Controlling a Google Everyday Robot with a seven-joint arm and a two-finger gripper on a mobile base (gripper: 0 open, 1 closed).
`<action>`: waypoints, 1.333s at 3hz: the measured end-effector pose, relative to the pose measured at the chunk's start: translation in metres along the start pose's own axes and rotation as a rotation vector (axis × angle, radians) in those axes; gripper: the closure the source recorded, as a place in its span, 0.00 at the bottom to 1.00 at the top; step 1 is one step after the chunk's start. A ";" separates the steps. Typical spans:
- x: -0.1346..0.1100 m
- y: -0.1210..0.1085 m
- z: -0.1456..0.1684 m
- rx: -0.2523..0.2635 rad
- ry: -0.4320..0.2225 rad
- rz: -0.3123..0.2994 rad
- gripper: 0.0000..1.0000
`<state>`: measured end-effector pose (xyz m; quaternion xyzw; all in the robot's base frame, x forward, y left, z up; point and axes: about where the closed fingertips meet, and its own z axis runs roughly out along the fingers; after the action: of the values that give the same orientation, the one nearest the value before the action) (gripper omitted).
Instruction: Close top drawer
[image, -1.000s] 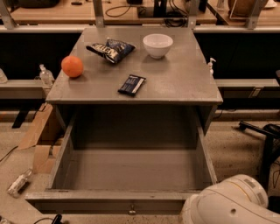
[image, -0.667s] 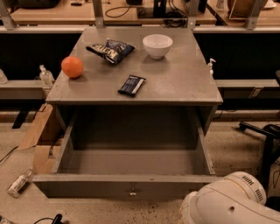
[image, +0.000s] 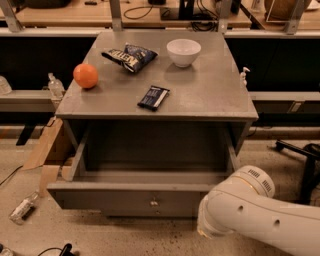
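Observation:
The top drawer (image: 125, 199) is a wide grey metal drawer with a small central knob (image: 154, 202). It stands pulled out from the grey cabinet (image: 200, 100), and its tray looks empty. My white arm (image: 250, 210) reaches in from the bottom right, with its rounded joint next to the right end of the drawer front. My gripper is out of view, hidden below or behind that arm. Only a strip of a lower drawer shows.
On the cabinet top lie an orange (image: 85, 75), a dark chip bag (image: 129, 56), a white bowl (image: 183, 51) and a dark snack bar (image: 153, 97). Cardboard (image: 45, 150) and a bottle (image: 22, 207) lie on the floor at left. A chair base (image: 300, 150) stands at right.
The drawer front has slid back toward the cabinet, so less of the tray shows. My arm has moved in along with it.

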<state>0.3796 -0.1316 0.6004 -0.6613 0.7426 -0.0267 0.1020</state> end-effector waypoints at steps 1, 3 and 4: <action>-0.005 -0.032 -0.001 0.018 0.037 -0.032 1.00; -0.009 -0.075 -0.004 0.044 0.086 -0.064 1.00; -0.007 -0.122 0.008 0.033 0.115 -0.040 1.00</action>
<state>0.5007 -0.1388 0.6144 -0.6715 0.7334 -0.0789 0.0698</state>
